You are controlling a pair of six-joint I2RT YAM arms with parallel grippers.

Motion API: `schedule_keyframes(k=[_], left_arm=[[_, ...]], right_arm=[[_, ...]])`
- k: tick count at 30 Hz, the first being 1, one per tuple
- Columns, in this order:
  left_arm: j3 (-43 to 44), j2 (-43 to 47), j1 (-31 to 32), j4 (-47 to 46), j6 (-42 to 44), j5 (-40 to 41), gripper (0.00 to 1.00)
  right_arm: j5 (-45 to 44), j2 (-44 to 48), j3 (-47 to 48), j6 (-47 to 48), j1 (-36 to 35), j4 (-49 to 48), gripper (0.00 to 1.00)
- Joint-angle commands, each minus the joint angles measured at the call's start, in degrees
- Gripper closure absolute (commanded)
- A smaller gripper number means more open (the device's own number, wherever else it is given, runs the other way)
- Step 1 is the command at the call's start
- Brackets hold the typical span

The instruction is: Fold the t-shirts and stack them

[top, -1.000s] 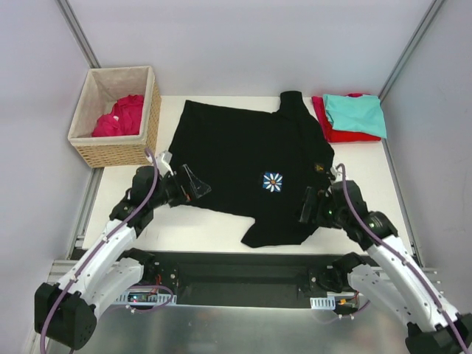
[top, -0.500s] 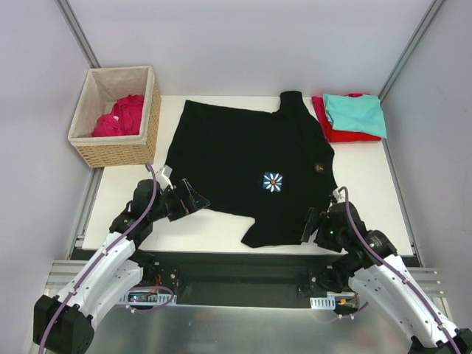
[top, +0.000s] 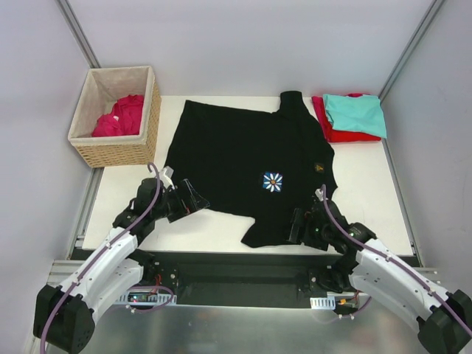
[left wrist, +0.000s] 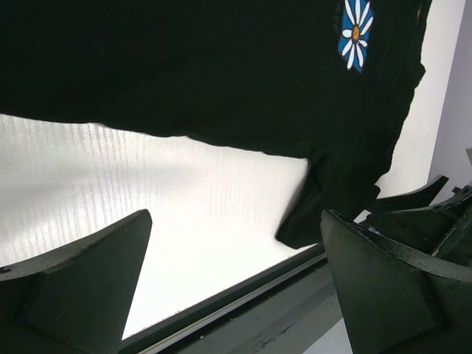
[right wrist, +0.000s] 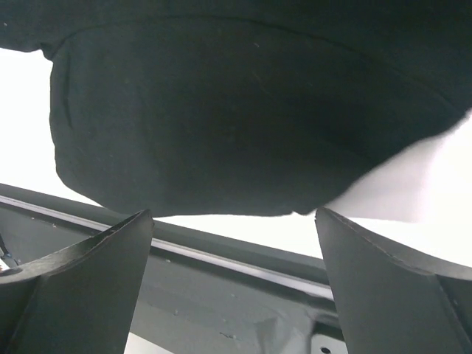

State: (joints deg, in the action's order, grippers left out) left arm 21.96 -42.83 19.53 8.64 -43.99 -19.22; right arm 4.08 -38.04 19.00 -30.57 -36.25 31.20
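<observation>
The black t-shirt [top: 243, 158] lies spread flat mid-worktop [top: 133, 217], the left pincer [top: 196, 198] released and empty by its 8 o'clock edge, the right pincer [top: 299, 226] released, empty, at its 5 o'clock corner

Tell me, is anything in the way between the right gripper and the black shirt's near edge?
Nothing visible. The right gripper, jaws open, faces the black shirt's near hem directly, with only a strip of table between them.
</observation>
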Motion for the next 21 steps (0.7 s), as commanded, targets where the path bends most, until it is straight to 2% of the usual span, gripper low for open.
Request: schedule_keyframes(k=[1,15,18,19,21], left_arm=[[2.1,-1.4,0.3,-0.6,1.1,0.7,0.01],[2.2,-3.0,0.5,-0.8,1.7,1.1,0.01],[1.9,-2.7,0.4,-0.8,1.7,1.2,0.01],[1.7,-2.4,0.4,-0.7,1.7,1.2,0.01],[1.5,-2.3,0.4,-0.8,1.7,1.1,0.01]], right_arm=[[-1.5,-4.1,2.2,-0.2,-1.0,-3.5,0.04],[-6.1,-6.9,6.1,2.3,-1.4,-4.7,0.05],[-6.9,-8.5,8.4,3.2,-1.5,-4.4,0.19],[-6.8,-9.0,8.9,3.3,-1.4,-4.6,0.32],[-6.4,-10.7,9.7,3.5,-1.5,-5.0,0.43]])
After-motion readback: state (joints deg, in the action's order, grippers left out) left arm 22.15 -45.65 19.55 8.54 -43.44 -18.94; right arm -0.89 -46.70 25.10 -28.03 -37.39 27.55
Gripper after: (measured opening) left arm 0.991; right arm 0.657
